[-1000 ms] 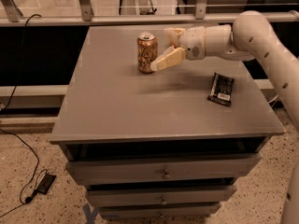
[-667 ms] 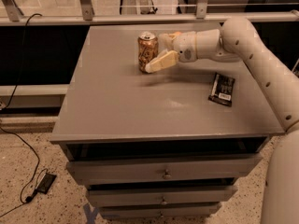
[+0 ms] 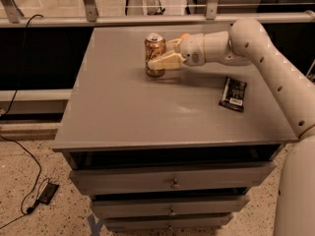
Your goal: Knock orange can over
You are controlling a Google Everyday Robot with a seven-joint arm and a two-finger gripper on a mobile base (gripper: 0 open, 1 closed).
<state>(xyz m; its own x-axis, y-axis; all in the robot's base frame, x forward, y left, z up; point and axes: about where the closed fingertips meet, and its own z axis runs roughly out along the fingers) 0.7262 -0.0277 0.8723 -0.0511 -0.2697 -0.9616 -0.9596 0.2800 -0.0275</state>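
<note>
The orange can (image 3: 154, 52) stands upright on the grey tabletop (image 3: 147, 112), back centre. My gripper (image 3: 161, 53) reaches in from the right at can height, and the white arm (image 3: 256, 48) stretches back to the right edge. The gripper is partly closed. Its near pale finger (image 3: 165, 61) lies across the can's lower right side and touches it. The far finger (image 3: 172, 44) is just right of the can's top. Nothing is held.
A flat black snack packet (image 3: 233, 93) lies on the right of the table. A bit of a small orange fruit (image 3: 184, 35) shows behind the gripper. The table has drawers (image 3: 172, 181) below its front edge. A railing (image 3: 147, 18) runs behind it. A cable (image 3: 24, 151) lies on the floor at left.
My gripper has slid left, closing on the can until the near finger lies against its side. The can still stands upright in the same spot.
</note>
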